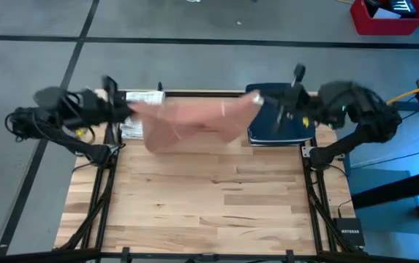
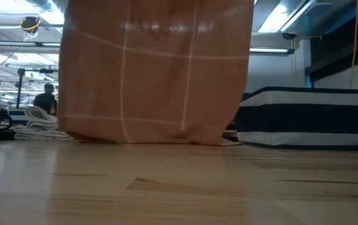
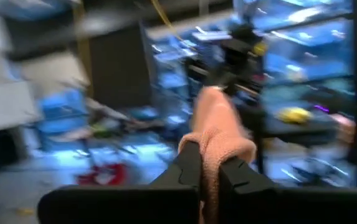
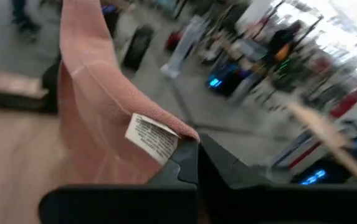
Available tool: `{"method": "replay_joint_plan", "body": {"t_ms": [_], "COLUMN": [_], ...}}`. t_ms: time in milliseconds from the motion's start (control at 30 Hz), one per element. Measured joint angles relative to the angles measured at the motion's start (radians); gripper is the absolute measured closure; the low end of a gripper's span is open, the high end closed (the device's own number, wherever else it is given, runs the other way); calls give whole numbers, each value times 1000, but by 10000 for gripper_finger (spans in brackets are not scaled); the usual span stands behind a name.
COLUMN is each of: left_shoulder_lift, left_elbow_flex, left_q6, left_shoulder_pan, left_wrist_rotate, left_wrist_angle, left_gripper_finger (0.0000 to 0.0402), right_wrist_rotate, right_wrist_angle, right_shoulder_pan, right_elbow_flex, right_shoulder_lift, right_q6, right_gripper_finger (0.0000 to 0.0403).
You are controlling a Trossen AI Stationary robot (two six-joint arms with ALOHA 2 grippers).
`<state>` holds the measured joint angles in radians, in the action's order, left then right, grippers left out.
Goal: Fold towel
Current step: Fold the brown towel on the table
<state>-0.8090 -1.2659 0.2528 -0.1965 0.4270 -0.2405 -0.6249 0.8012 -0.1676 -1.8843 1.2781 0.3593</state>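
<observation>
I have the salmon-pink terry towel with thin pale grid lines (image 1: 191, 124) strung between my two pincers at the far edge of the pale wooden-plank table (image 1: 194, 204), around twelve o'clock in the overhead view. My left pincer (image 3: 209, 171) is clamped together on one top corner, the cloth bunched up between the dark fingers. My right pincer (image 4: 194, 163) is clamped on the other top corner, right beside the white sewn-in care label (image 4: 152, 139).

I hold it by the two upper corners so the cloth hangs as a flat sheet. From table height it drapes like a curtain, its bottom hem seeming to touch or nearly touch the wood. That lets gravity pull the wrinkles out before I lay it down, I judge.

At about one o'clock sits a navy-and-white striped basket, just beside the hanging towel. At eleven o'clock lies a pale folded cloth pile (image 1: 137, 117). Both hug the back edge, which leaves the near planks for spreading.

No fold is made yet, by my reckoning; next I would need to lower the hem toward six o'clock without letting a corner slip.
</observation>
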Motion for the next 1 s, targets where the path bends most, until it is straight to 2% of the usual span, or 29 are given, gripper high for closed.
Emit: {"method": "replay_joint_plan", "body": {"t_ms": [133,267,433,500,667,867,1000], "left_shoulder_lift": [-47,-96,-165,-198,-306,-486,-612], "left_elbow_flex": [1,2,2,2,2,2,2], "left_q6": [-72,-136,-315,-424,-677,-958,-1124], "left_shoulder_pan": [-132,-256,-402,-451,-563,-679,-747], "left_wrist_rotate": [-17,22,194,221,228,228,228], "left_wrist_angle": [-11,-86,-303,-376,-481,-577,-588], "left_gripper_finger": [401,401,401,401,401,401,401], "right_wrist_rotate": [-58,-55,-64,-64,-63,-29,-28], "right_wrist_angle": [169,311,348,330,194,-161,-355], "right_shoulder_pan": [-141,-275,-408,-440,-534,-624,-684], "right_elbow_flex": [0,2,103,176,409,712,866], "right_shoulder_lift": [0,6,17,17,17,19,19], "right_q6": [-164,-361,-528,-593,-738,-860,-956], "right_gripper_finger": [400,401,401,401,401,401,402]}}
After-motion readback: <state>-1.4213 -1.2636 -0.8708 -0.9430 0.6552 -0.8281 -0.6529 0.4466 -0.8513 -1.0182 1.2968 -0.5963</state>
